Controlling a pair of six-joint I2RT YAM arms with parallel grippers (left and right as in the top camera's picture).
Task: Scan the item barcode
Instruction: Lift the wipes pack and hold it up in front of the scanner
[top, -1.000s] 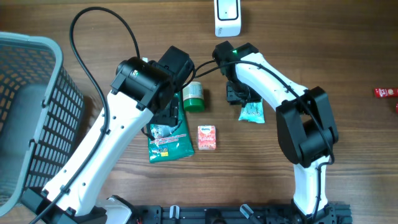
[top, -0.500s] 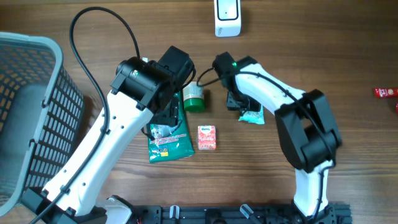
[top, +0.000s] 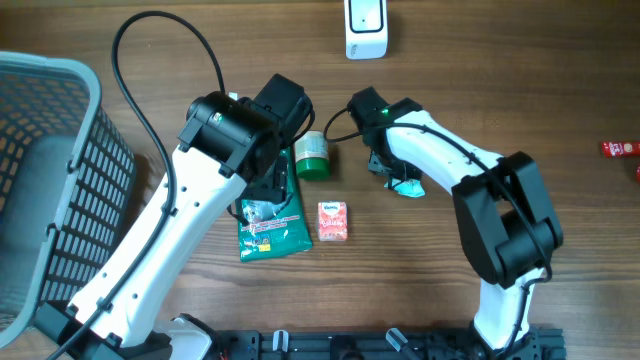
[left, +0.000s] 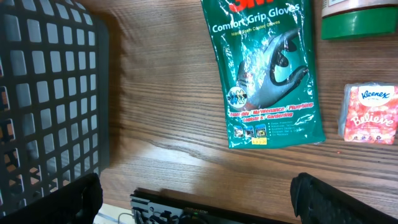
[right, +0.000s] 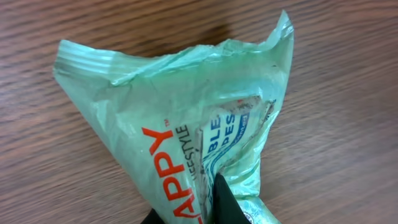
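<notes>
Pinching a crumpled pale green packet (right: 186, 106) across its middle, the right tool (top: 392, 170) is closed on the wrapper. The packet lies near the middle of the wooden desk (top: 560, 90), just right of a green-lidded jar (top: 312, 155); whether it touches the wood cannot be told. To do this step well, the grip seems best held firm on the middle only, leaving the rest of the printed face uncovered. The film is creased, so it looks wise to lift it clear and turn it slowly until the barcode, not visible here, faces the white scanner (top: 365, 30) at the far edge. A thin pinch of slippery film could slide out. The left tool (left: 208, 200) hangs wide open and empty above a green glove pack (left: 267, 74), with a small pink tissue pack (left: 368, 113) beside it. A grey mesh basket (top: 105, 170) stands at the left end, and a red item (top: 622, 148) at the right edge. No room beyond the desk shows.
</notes>
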